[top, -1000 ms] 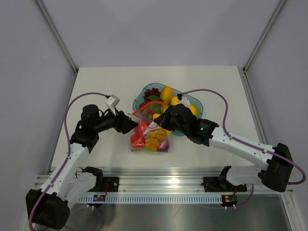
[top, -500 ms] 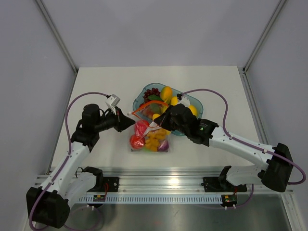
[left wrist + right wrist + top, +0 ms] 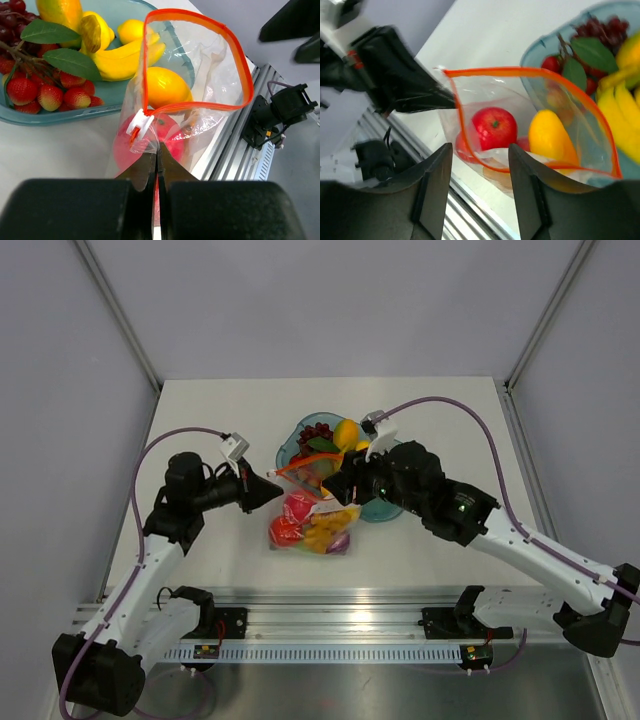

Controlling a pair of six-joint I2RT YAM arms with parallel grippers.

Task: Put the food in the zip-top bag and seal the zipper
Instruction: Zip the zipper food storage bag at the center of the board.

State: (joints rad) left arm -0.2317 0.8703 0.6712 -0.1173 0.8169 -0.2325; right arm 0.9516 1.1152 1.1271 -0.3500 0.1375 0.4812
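Left gripper (image 3: 158,159): clenched on bag (image 3: 200,70) edge, so hold it taut!
Right gripper (image 3: 479,150): released, empty; next it should go to the zipper end by the left gripper.

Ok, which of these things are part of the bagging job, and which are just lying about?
Job: zip-top bag, pinched by the left gripper; its zipper; red apple inside it; bananas, strawberries and grapes not yet bagged.
Lying about: blue tray under the fruit; metal rail.
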